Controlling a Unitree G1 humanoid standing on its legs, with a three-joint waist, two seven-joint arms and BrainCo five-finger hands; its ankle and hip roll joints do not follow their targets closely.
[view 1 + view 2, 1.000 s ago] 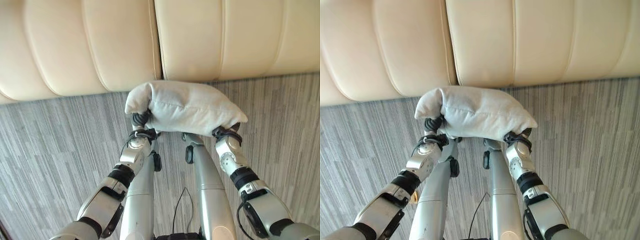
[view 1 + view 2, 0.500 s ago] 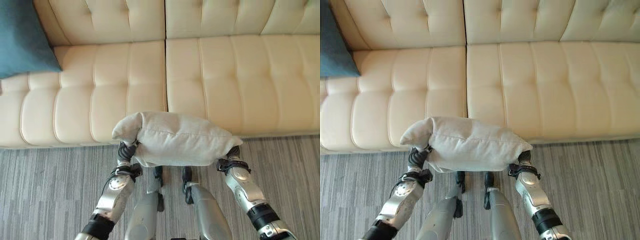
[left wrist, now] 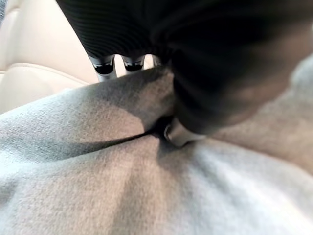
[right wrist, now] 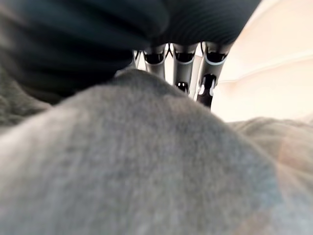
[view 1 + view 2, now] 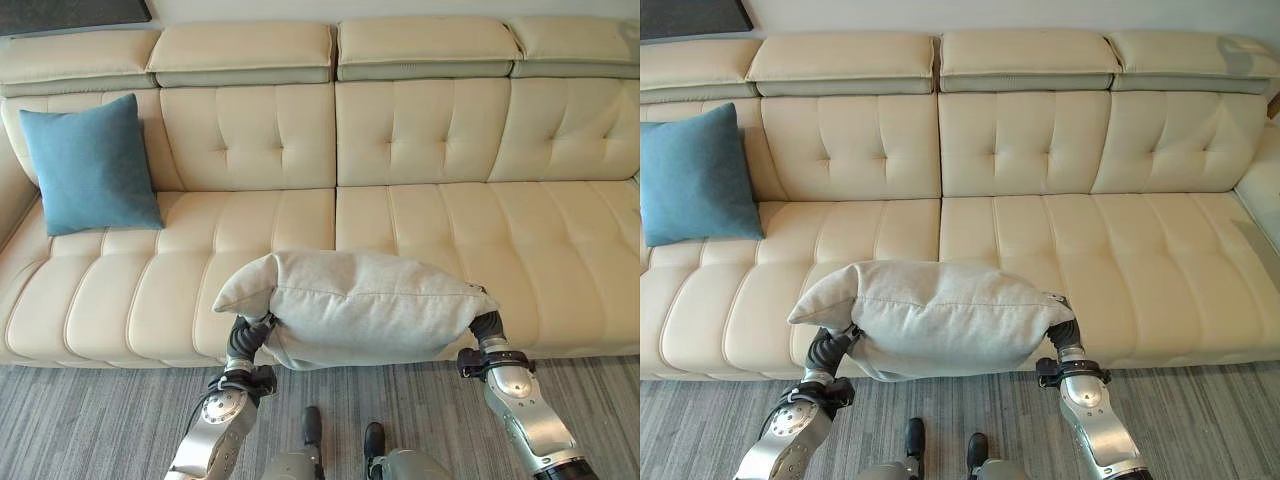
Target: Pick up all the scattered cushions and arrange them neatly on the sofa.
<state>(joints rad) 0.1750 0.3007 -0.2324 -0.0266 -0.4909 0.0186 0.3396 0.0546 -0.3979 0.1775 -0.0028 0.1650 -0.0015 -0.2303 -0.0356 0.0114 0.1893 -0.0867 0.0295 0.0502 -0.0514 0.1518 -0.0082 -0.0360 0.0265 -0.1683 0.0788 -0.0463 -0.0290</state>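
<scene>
A light grey cushion (image 5: 370, 305) hangs in front of the cream sofa (image 5: 450, 220), level with the seat's front edge near the middle seam. My left hand (image 5: 243, 343) grips its left end, with the thumb (image 3: 172, 133) pressed into the cloth and the fingers (image 3: 105, 66) over the far side. My right hand (image 5: 487, 325) grips the right end, its fingers (image 4: 178, 61) reaching past the cushion's bulge. A blue cushion (image 5: 90, 165) leans upright against the backrest at the sofa's left end.
The sofa has a long seat and tufted backrest (image 5: 420, 130), bare to the right of the blue cushion. Grey striped carpet (image 5: 80, 420) lies in front of it. An armrest (image 5: 1265, 185) closes the right end.
The view has swung up from the carpet to the whole sofa. The grey cushion stays held between both hands and now sits higher, in front of the seat.
</scene>
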